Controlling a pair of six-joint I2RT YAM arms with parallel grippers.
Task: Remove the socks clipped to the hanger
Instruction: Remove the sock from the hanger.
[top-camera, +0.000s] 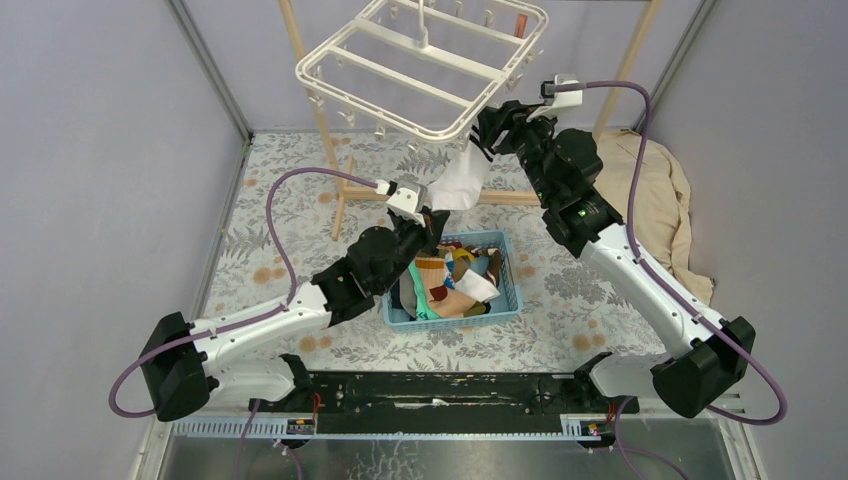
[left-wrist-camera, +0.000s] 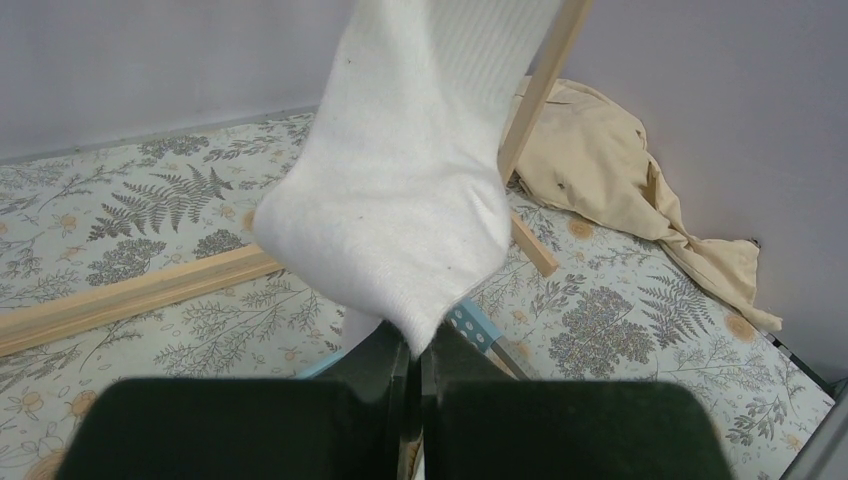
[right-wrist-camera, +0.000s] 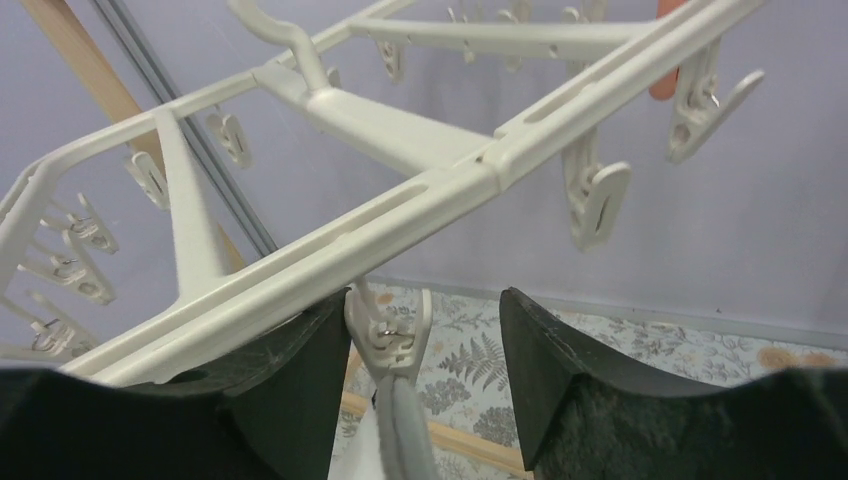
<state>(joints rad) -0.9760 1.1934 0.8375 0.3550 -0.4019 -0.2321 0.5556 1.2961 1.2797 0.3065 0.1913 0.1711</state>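
The white hanger hangs tilted at the top of the overhead view, most of its clips bare. One white sock dangles from a clip at its near edge. My left gripper is shut on this sock's toe, and the left wrist view shows the sock pinched at the tip of the gripper. My right gripper stands open just under the hanger's bar. The clip that grips the sock's cuff lies between its fingers, close to the left one.
A blue basket with several socks in it sits on the floral mat below the left gripper. The wooden rack's poles and base bar stand behind. A beige cloth lies at the right. Something orange hangs at the hanger's far edge.
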